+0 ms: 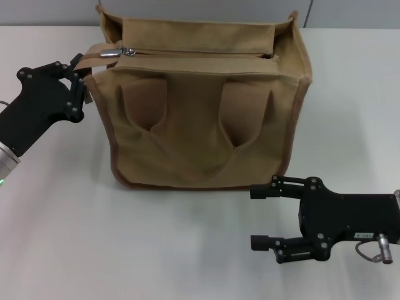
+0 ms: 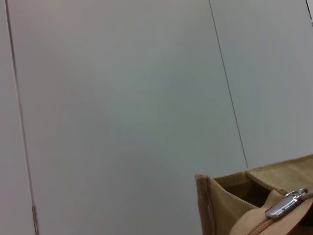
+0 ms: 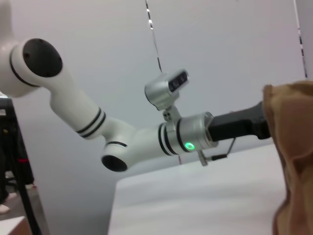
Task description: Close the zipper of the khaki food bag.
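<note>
Left gripper (image 1: 82, 80) fingers pinched khaki food bag's (image 1: 200, 125) zipper (image 1: 187, 54) end tab; right gripper (image 1: 262, 215) moved just above surface (image 1: 125, 250), fingers wide open.

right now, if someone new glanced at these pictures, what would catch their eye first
The khaki food bag dominates, a boxy tan tote standing upright on the white table. Next comes the silver pull of the zipper at the bag's top left end, with the left gripper right beside that corner. The right gripper moves open just above the table in front of the bag's right side, holding nothing.
</note>
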Available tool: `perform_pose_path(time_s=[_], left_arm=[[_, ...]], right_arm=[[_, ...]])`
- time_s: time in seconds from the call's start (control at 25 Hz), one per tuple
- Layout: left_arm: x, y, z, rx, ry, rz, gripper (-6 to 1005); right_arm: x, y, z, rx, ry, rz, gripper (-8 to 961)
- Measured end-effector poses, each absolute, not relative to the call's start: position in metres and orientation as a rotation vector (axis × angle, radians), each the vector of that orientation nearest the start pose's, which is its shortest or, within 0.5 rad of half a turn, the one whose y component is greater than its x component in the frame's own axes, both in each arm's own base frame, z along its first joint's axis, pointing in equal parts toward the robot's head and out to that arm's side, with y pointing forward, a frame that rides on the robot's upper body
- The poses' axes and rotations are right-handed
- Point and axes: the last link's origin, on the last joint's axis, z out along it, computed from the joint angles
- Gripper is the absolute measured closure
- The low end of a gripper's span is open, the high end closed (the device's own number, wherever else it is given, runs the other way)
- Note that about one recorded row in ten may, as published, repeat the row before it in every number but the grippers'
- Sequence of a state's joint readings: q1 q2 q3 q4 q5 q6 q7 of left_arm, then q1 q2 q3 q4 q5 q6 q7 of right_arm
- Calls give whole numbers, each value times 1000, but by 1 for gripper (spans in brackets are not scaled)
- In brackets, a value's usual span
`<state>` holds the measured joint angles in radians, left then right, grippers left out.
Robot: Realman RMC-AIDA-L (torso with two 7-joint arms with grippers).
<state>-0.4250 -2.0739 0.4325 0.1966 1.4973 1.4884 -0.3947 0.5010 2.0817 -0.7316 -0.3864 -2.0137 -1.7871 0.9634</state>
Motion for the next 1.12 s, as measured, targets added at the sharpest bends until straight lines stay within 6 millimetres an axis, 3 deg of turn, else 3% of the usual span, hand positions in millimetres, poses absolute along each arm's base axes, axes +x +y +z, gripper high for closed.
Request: perform_pose_path(time_s=[0.2, 0.48, 0.64, 1.12], left_arm=[[-308, 305, 4, -1986, -166, -841, 984], [-304, 298, 6, -1978, -140, -890, 984], [-304, 295, 3, -1973, -136, -896, 984], [-298, 292, 4, -1937, -126, -949, 983]], right_arm=[[252, 252, -37, -2965, 277, 1102, 143], [234, 245, -11, -2894, 255, 1420, 144], [223, 256, 2, -2854, 304, 1523, 144], [202, 283, 15, -2799, 415, 1614, 144]])
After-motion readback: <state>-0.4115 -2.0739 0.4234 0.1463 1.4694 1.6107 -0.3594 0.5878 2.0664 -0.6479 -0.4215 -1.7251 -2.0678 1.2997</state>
